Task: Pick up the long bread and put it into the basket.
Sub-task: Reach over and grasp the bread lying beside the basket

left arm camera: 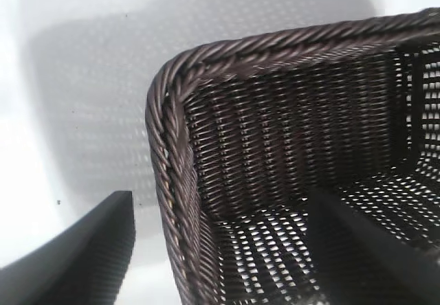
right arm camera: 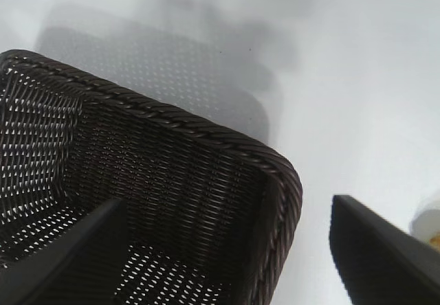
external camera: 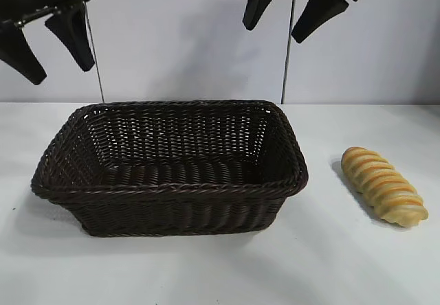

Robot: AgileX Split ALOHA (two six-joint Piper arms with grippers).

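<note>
The long bread point(external camera: 383, 184), golden-yellow with orange-brown twisted ridges, lies on the white table to the right of the basket; a sliver of it shows at the edge of the right wrist view point(right arm camera: 432, 224). The dark-brown wicker basket point(external camera: 172, 181) stands empty in the middle; it also shows in the left wrist view point(left arm camera: 172, 154) and the right wrist view point(right arm camera: 275, 174). My left gripper point(external camera: 58, 51) hangs open, high above the basket's left end. My right gripper point(external camera: 280, 27) hangs open, high above the basket's right end, left of the bread.
The white table point(external camera: 344, 264) carries only the basket and the bread. A pale wall with two thin vertical rods point(external camera: 287, 51) stands behind.
</note>
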